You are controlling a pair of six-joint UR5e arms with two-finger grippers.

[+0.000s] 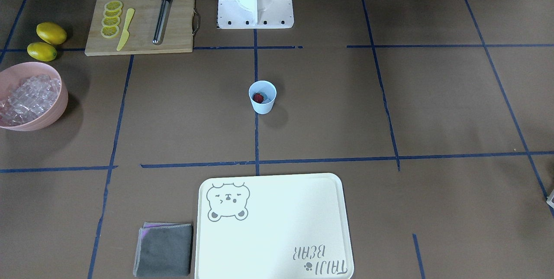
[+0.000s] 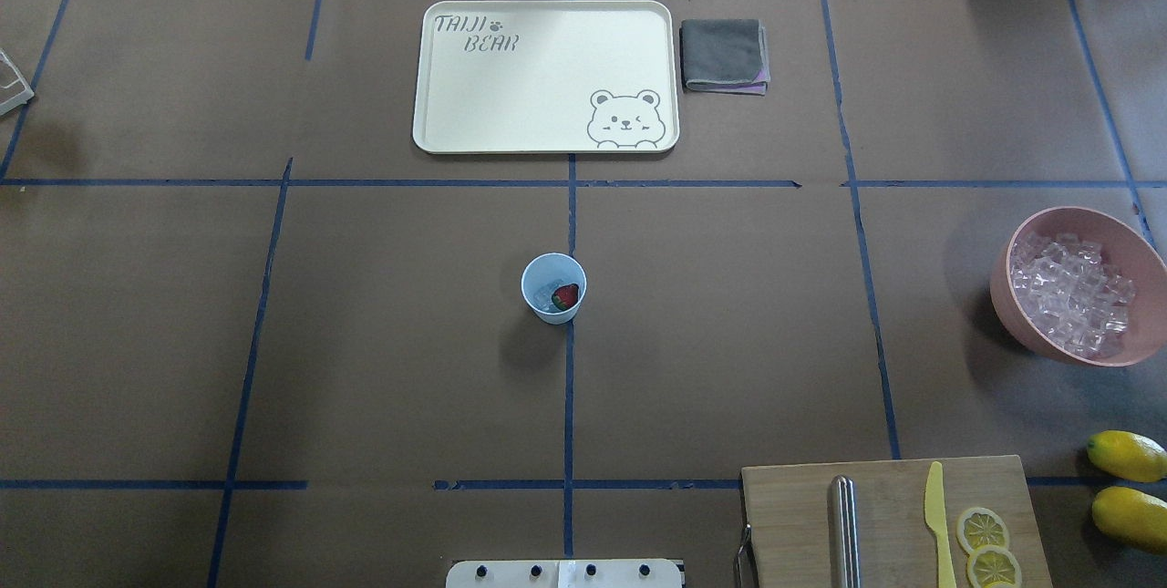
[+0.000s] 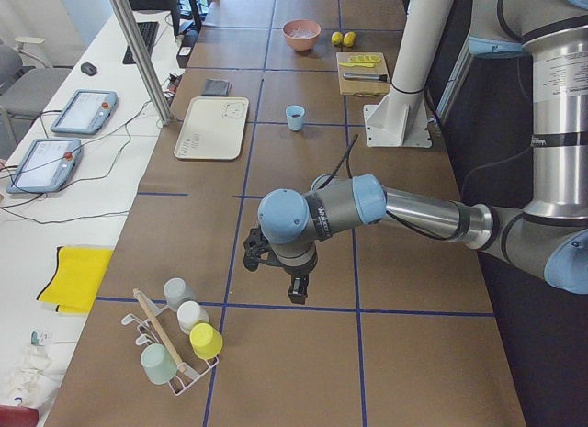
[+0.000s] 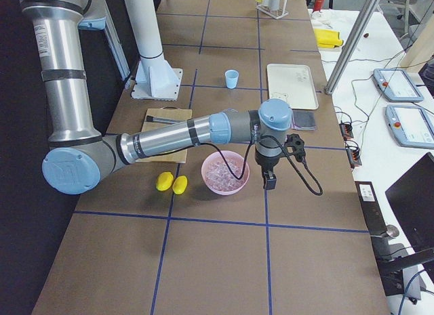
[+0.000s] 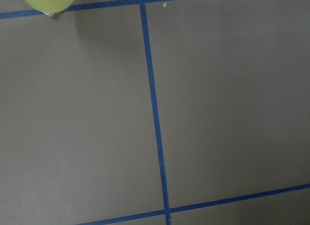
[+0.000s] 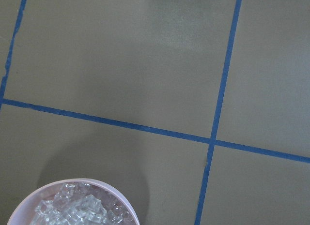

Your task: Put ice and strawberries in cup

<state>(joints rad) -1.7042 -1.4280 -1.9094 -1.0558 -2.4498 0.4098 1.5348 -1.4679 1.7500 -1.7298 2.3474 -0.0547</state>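
The pale blue cup [image 1: 262,96] stands upright at the table's middle, also in the overhead view [image 2: 553,287]. Inside it lie a dark red strawberry [image 2: 566,295] and a few clear ice cubes [image 2: 545,296]. More ice [image 2: 1071,292] fills the pink bowl [image 2: 1007,296]. My left gripper [image 3: 299,291] hangs over bare table far from the cup, near a cup rack. My right gripper [image 4: 270,179] hangs just beside the pink bowl [image 4: 224,186]. Both grippers show only in the side views, so I cannot tell whether they are open or shut.
A wooden cutting board [image 1: 173,32] carries lemon slices [image 1: 111,18], a yellow knife [image 1: 125,29] and a metal tube [image 1: 162,18]. Two lemons [image 1: 46,40] lie beside it. A white bear tray [image 1: 277,210] and a grey cloth [image 1: 163,249] lie beyond the cup. A rack of cups [image 3: 179,340] stands at the left end.
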